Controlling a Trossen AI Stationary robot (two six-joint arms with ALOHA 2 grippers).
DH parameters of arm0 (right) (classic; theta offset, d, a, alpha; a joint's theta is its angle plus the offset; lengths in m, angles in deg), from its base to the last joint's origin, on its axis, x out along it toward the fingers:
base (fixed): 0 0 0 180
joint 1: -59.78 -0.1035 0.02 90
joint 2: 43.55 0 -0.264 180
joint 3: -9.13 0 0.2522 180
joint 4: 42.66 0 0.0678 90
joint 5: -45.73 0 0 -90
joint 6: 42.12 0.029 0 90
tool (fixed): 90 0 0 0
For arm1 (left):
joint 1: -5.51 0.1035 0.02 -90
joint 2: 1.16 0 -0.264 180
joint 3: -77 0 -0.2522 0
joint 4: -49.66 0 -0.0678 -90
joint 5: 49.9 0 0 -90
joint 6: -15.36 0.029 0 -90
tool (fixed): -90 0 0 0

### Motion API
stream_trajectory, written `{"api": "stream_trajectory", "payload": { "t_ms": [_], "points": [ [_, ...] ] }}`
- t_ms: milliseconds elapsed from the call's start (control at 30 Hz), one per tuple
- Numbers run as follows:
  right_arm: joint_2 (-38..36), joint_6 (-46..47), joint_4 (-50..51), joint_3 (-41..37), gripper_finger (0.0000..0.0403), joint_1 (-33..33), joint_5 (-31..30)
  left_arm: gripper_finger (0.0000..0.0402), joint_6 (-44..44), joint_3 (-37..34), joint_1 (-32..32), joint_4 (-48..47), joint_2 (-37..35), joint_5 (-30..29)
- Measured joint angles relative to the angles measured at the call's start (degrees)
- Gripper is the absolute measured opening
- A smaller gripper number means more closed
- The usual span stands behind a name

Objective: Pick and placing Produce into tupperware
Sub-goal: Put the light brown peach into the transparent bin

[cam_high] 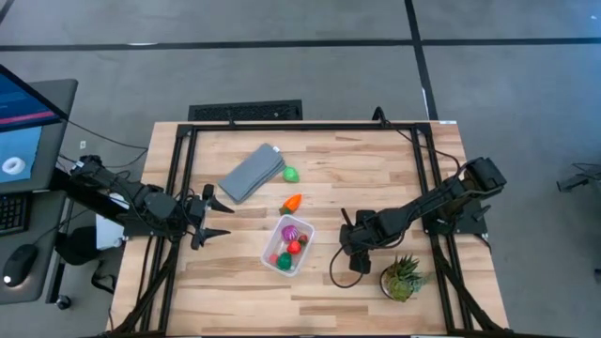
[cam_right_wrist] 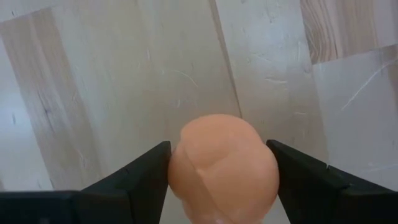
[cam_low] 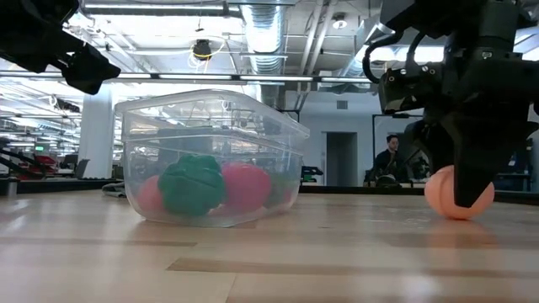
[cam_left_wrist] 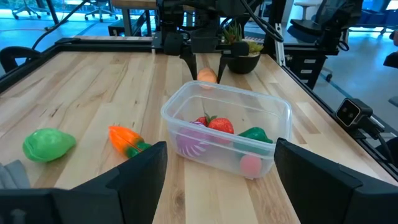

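Peach-orange round toy ball [cam_right_wrist: 222,169] sits on bare wooden table [cam_high: 376,178], well clear of edges, between the right gripper's [cam_right_wrist: 221,167] fingers, clamped against both sides.

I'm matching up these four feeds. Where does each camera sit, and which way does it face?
High view: overhead, straight down on the table; both arms show.
Low view: table height, level past the tupperware into the room; right hand at the orange ball.
Left wrist: faces the tupperware; own fingers below.
Right wrist: looks down on the ball; own fingers flank it.
All but the high view share the ball.
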Motion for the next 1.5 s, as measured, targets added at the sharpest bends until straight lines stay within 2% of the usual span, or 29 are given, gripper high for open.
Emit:
{"api": "stream_trajectory", "payload": {
  "t_ms": [267,500,967,1233,1500],
  "points": [
    [-2.15,-1.1,-1.33,0.07,0.0281,-0.02,-0.23,0.0286,0.0,0.02,0.0,0.0,0.02,0.0],
    [-7.53,-2.21,-1.76,0.01,0.028,-0.32,-2.58,0.0286,0.02,0.04,0.02,0.06,0.02,0.06],
    [-19.16,-14.87,-16.28,0.03,0.028,-0.47,-4.96,0.0286,0.24,0.04,0.02,0.04,0.0,0.09],
    [-19.38,-24.54,-26.24,0.02,0.028,1.63,-6.27,0.0286,0.28,0.04,0.02,0.13,0.02,0.07],
    [-13.15,-32.3,-37.66,-0.06,0.028,5.7,-5.87,0.0286,1.18,0.04,0.02,0.29,0.02,-0.03]
  ]
}}
